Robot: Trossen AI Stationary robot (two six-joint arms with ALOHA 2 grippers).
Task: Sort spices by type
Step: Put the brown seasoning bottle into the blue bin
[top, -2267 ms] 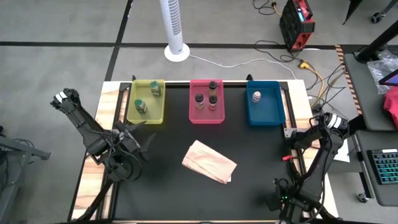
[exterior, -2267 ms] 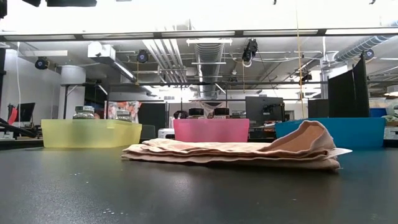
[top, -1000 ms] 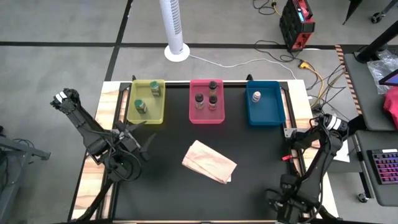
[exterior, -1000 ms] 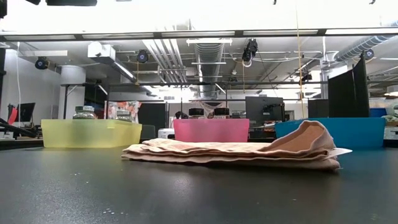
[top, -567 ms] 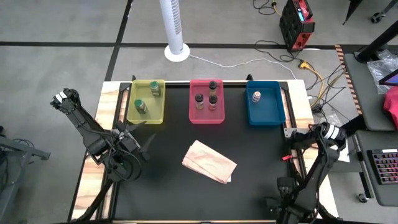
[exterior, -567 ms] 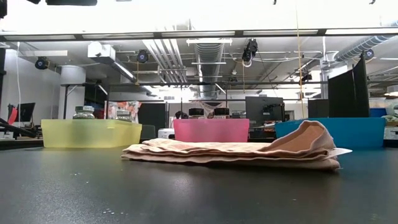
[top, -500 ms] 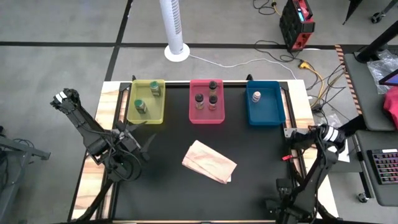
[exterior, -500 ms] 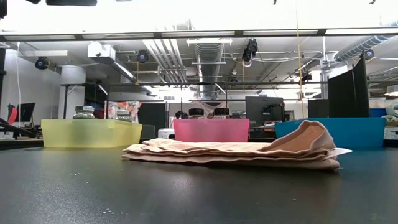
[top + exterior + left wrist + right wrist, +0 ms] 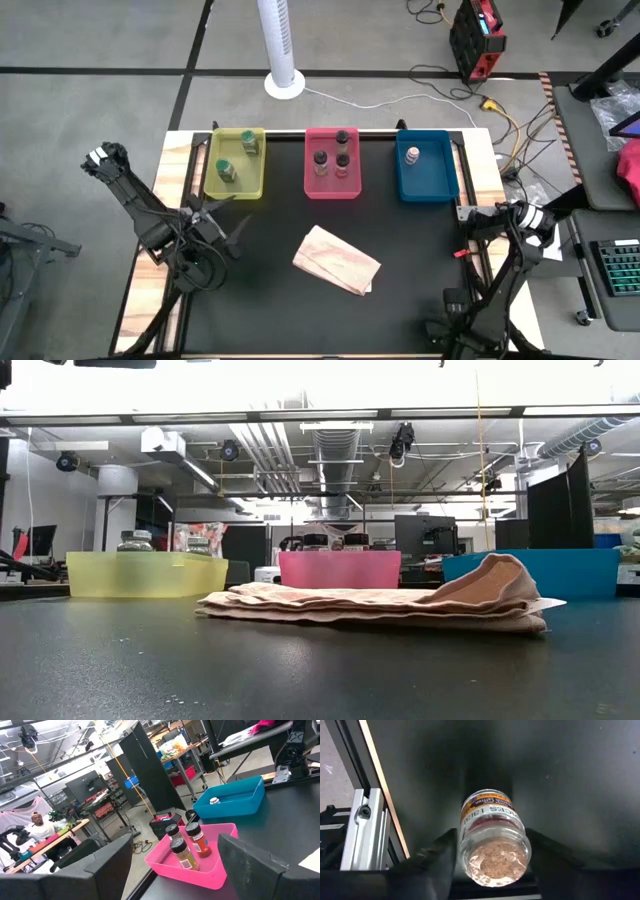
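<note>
- The right gripper, at the table's right edge, clasps a spice jar of pinkish-white grains, base toward the wrist camera, evidently bound for sorting.
- Six jars are sorted along the far edge: two green in the yellow tray, three brown in the pink tray, one pale in the blue tray.
- The left gripper waits spread and empty near the left edge.
- A tan folded cloth lies mid-table.
</note>
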